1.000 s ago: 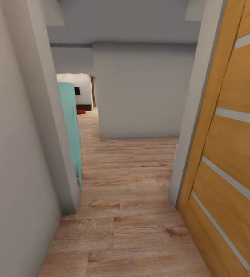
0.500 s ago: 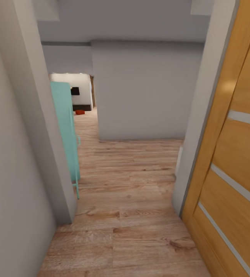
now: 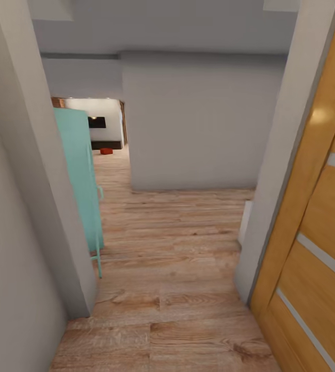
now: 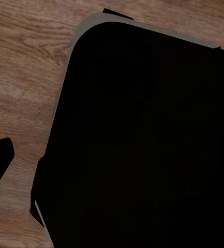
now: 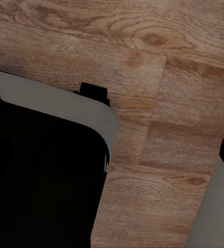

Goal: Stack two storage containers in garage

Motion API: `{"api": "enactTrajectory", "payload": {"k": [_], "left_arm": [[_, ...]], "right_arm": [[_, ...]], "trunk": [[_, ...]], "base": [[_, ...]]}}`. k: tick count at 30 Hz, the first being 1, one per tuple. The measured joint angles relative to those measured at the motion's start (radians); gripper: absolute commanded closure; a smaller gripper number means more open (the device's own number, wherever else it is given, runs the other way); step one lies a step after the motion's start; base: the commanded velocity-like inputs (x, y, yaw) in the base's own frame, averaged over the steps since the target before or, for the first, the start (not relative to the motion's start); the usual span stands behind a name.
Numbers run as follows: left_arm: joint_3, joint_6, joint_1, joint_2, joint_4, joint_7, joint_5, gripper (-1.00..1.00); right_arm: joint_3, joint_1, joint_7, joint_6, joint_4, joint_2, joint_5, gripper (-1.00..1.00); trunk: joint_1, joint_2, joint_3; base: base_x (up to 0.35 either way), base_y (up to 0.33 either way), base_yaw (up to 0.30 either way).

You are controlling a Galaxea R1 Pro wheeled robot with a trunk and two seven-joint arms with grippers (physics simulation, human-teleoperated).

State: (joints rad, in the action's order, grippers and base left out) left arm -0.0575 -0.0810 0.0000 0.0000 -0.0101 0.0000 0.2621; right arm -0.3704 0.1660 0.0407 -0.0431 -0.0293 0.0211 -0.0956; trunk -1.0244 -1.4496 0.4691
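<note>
Transit phase: 1 storage container (image 3: 106,151) lies far down the wood-floored hallway (image 3: 172,289), uncollected; gripper states cannot be determined.

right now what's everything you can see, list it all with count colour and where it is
small orange-red object: one, orange-red, on the wood floor far down the hall near the lit room; too small to tell what it is
light wood plank floor: one, light brown, runs from the doorway ahead down the hall
turquoise panel with thin legs: one, turquoise, against the left wall edge
orange wooden door with pale stripes: one, orange-brown, open at the right
pale grey walls: grey, left, right and straight ahead
black wall screen: one, black, in the far lit room
robot's black body with grey edge: black, over the wood floor in both wrist views; grippers' state cannot be told
</note>
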Motion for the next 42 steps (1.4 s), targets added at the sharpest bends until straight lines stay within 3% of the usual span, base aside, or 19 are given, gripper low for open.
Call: {"api": "enactTrajectory", "payload": {"k": [27, 34, 42], "left_arm": [[0.001, 0.000, 0.000, -0.004, 0.001, 0.000, -0.003, -1.00], [-0.003, 0.000, 0.000, -0.003, 0.001, 0.001, 0.002, -1.00], [-0.002, 0.000, 0.000, -0.003, 0.001, 0.001, 0.001, -1.00]], "right_arm": [[0.003, 0.000, 0.001, -0.002, 0.000, 0.001, -0.006, -1.00], [0.002, 0.000, 0.000, -0.003, -0.001, 0.026, -0.007, -1.00], [0.002, 0.000, 0.000, 0.000, 0.000, 0.034, -0.006, -1.00]], "trunk": [[0.000, 0.000, 0.000], [0.000, 0.000, 0.000], [0.000, 0.000, 0.000]], "base": [[0.322, 0.000, 0.000], [0.322, 0.000, 0.000], [0.322, 0.000, 0.000]]}}
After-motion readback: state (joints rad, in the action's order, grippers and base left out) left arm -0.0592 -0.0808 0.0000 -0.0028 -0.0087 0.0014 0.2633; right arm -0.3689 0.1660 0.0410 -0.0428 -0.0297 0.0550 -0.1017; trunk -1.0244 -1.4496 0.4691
